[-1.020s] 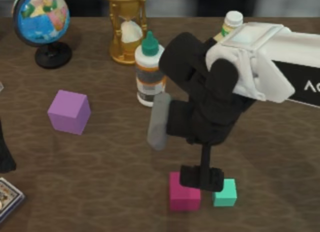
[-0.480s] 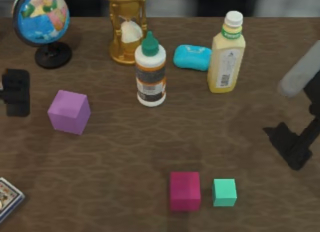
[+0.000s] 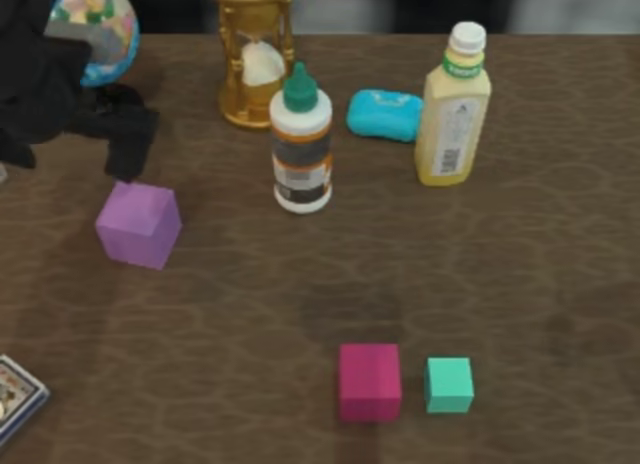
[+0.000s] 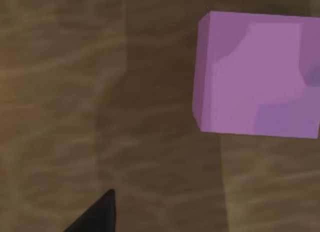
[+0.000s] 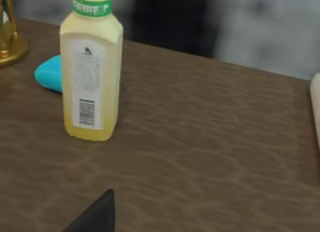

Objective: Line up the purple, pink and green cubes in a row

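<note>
Table edges: the far edge of the table (image 3: 560, 54) runs across the top of the top view; a card-like object (image 3: 15, 396) overhangs the near-left corner.
Open room: wide bare wood between the purple cube (image 3: 139, 223) and the pink cube (image 3: 369, 382), and the whole right half in front of the bottles is free except for the pink and green cubes.
Purple cube: left side of the table, turned a little out of square; my left wrist view has it close below, well off-centre (image 4: 257, 74).
Pink and green: the pink cube sits near the front edge with the green cube (image 3: 449, 384) just beside it on its right, a narrow gap between, faces roughly aligned.
Left gripper: my left gripper (image 3: 125, 149) hangs over the far-left, its tip just behind the purple cube and in front of the globe (image 3: 100, 29); I cannot tell whether the fingers are apart or together.
Right gripper: out of the top view; its wrist camera shows only one dark fingertip, so I cannot tell its state.
Back row: hourglass (image 3: 252, 54), white dropper bottle (image 3: 301, 144), turquoise soap bar (image 3: 384, 114), yellow bottle (image 5: 90, 67).
Writing: the yellow bottle carries a barcode label and a green neck band with letters too blurred to read.
Change: half a second ago the left gripper was at the left edge beside the purple cube and the right arm showed at the right edge; the cubes have not shifted.
</note>
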Robot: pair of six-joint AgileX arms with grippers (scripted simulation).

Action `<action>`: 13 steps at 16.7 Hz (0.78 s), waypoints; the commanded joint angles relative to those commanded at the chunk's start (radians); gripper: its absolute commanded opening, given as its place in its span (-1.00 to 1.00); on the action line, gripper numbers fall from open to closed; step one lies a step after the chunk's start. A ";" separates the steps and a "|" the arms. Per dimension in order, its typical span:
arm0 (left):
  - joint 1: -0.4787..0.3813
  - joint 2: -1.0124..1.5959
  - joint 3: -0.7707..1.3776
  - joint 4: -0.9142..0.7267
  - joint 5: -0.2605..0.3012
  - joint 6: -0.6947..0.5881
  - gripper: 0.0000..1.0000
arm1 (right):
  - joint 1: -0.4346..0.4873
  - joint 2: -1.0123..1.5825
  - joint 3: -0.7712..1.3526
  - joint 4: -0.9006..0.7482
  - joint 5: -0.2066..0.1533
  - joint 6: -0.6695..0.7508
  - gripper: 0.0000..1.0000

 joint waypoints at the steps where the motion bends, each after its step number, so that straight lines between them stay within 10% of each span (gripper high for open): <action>1: -0.006 0.079 0.065 -0.039 0.000 0.002 1.00 | -0.030 -0.078 -0.058 0.040 0.004 0.028 1.00; 13: -0.023 0.365 0.313 -0.170 0.001 0.006 1.00 | -0.141 -0.348 -0.269 0.192 0.026 0.136 1.00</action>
